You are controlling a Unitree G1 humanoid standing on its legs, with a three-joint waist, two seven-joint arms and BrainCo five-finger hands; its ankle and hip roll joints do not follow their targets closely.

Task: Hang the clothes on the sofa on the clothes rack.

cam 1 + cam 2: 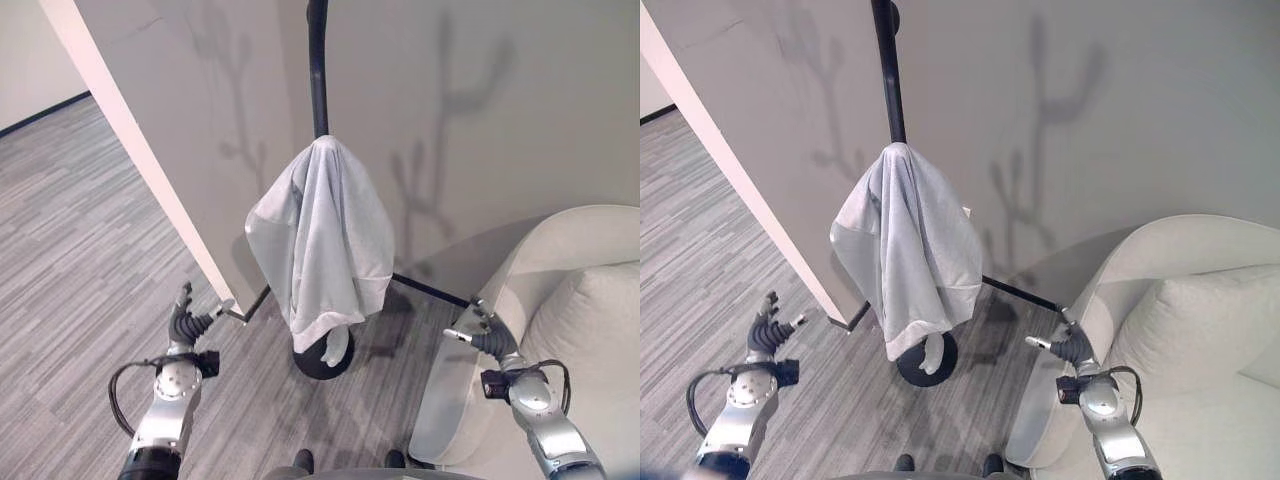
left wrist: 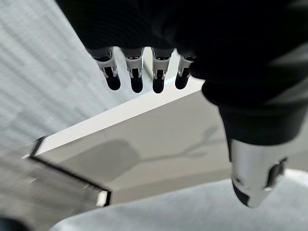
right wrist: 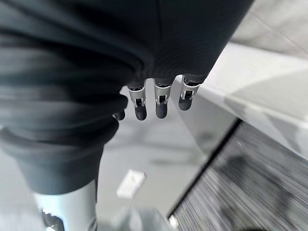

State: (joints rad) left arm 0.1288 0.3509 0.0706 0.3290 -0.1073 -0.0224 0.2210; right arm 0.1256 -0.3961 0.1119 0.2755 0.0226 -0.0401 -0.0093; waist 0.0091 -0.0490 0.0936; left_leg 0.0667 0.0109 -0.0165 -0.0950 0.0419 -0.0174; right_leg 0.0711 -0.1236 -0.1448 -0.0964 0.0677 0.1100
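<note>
A light grey garment (image 1: pixel 322 240) hangs draped over a hook of the black clothes rack (image 1: pixel 318 70), reaching down to just above the rack's round base (image 1: pixel 312 362). The same garment (image 1: pixel 908 245) hangs in the right eye view. My left hand (image 1: pixel 187 322) is low at the left, apart from the garment, fingers straight and holding nothing. In the left wrist view its fingers (image 2: pixel 136 77) reach out bare, with grey cloth (image 2: pixel 192 211) past them. My right hand (image 1: pixel 484 332) hovers by the sofa's arm, open and holding nothing; its fingers (image 3: pixel 160 102) point at the wall.
A cream sofa (image 1: pixel 590 320) with a cushion stands at the right. A wall corner with a pale edge (image 1: pixel 140 150) juts out at the left. A black skirting board (image 1: pixel 430 290) runs along the grey plank floor (image 1: pixel 70 250) toward the sofa.
</note>
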